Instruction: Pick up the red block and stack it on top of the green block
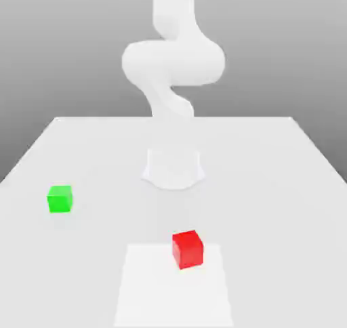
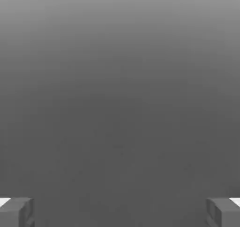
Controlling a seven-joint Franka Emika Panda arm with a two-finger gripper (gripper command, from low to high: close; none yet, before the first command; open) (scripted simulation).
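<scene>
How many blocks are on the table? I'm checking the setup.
2. The red block sits near the front edge; the green block sits apart toward the exterior view's left. None seems hidden.

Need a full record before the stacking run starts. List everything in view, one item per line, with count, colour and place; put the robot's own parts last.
red block: one, bright red, on the table near the front, right of centre in the exterior view.
green block: one, bright green, on the table toward the exterior view's left, well apart from the red block.
table: one, white, bearing both blocks.
arm: one, white, rising behind the blocks from its base.
gripper: one, grey fingers, open, holding nothing.
</scene>
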